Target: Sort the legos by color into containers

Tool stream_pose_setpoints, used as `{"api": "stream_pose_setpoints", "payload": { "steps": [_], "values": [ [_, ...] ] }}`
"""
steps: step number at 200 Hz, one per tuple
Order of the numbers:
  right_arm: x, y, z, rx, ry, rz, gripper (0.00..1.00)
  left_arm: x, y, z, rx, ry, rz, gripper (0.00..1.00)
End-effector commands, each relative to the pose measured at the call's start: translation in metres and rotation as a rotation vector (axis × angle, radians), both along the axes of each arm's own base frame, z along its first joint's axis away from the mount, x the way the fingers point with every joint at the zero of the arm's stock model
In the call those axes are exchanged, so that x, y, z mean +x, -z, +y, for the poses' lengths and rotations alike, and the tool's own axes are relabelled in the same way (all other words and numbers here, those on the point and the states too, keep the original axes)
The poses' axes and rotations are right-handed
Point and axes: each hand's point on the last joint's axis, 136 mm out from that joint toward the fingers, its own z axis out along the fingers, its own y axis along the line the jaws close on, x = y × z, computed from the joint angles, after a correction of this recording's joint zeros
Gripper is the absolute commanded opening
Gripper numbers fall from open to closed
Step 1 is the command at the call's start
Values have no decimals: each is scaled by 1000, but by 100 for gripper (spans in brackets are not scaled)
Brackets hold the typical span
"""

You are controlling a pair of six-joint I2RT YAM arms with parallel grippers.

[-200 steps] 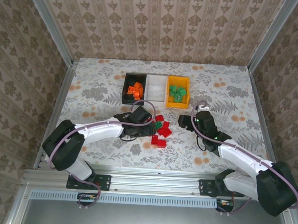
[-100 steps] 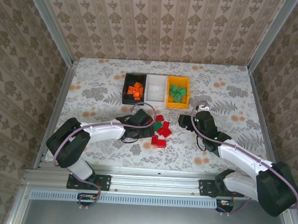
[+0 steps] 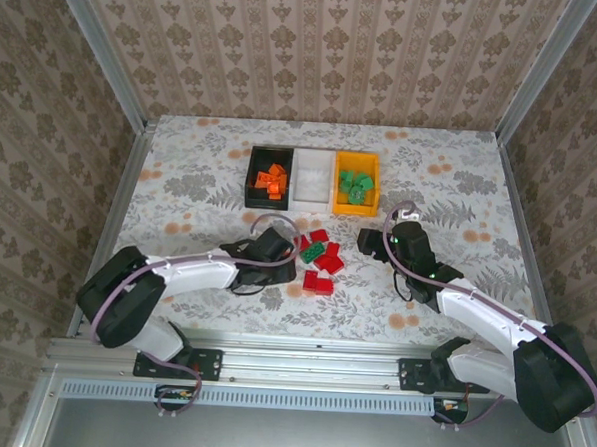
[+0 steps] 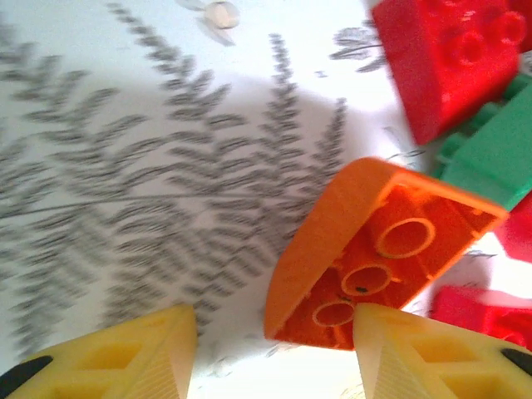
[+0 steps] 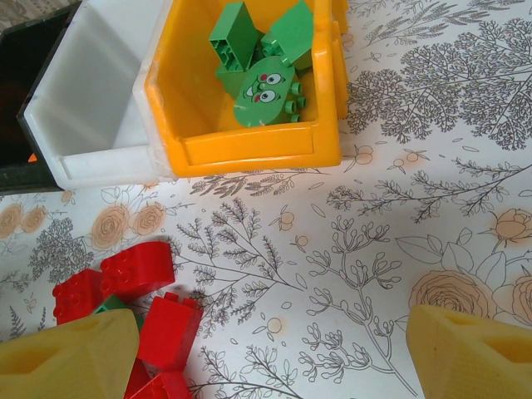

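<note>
An orange lego (image 4: 366, 249) lies hollow side up between my left gripper's (image 4: 273, 322) yellow fingers. The right finger (image 4: 416, 349) touches it and the left finger (image 4: 125, 357) stands apart from it, so the jaws are open. In the top view the left gripper (image 3: 277, 250) sits at the left edge of a cluster of red legos (image 3: 323, 268) with one green lego (image 3: 312, 252). My right gripper (image 3: 376, 238) is open over bare cloth, right of the red legos (image 5: 137, 270). The black container (image 3: 252, 181) holds orange legos (image 3: 272, 179), the white container (image 3: 313, 176) looks bare, and the orange-yellow container (image 3: 374, 182) holds green legos (image 5: 266, 83).
The three bins stand side by side at the table's far middle. Metal rails and patterned walls close in the left, right and far sides. Flowered cloth lies open to the left of the left arm and to the right of the right arm.
My left gripper has drawn back toward the near left, and its jaws have narrowed around the orange lego. The right arm has not moved.
</note>
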Motion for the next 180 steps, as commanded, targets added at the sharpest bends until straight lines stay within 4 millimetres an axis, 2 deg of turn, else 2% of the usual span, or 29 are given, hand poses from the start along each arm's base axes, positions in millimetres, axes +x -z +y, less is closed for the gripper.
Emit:
{"api": "stream_pose_setpoints", "payload": {
  "steps": [1,33,54,105,124,137,161,180],
  "values": [
    [-2,2,-4,2,17,8,85,-5,-10,29,95,-2,-25,53],
    [-2,2,-3,3,16,8,84,2,-46,22,29,29,-102,58],
    [-2,4,-4,1,17,12,85,5,-56,16,31,77,-118,63],
    [-2,4,-3,0,10,15,84,13,-48,-14,161,411,-88,67],
    [-2,3,-3,-1,9,15,85,18,-42,-14,255,501,-69,67],
    [-3,3,-3,-4,10,15,85,20,-36,-12,293,520,-53,67],
    [-2,2,-4,-9,13,13,85,11,-20,-18,267,566,-9,67],
    [-2,2,-4,-8,12,12,84,8,-16,-24,252,609,-3,67]
  ]
}}
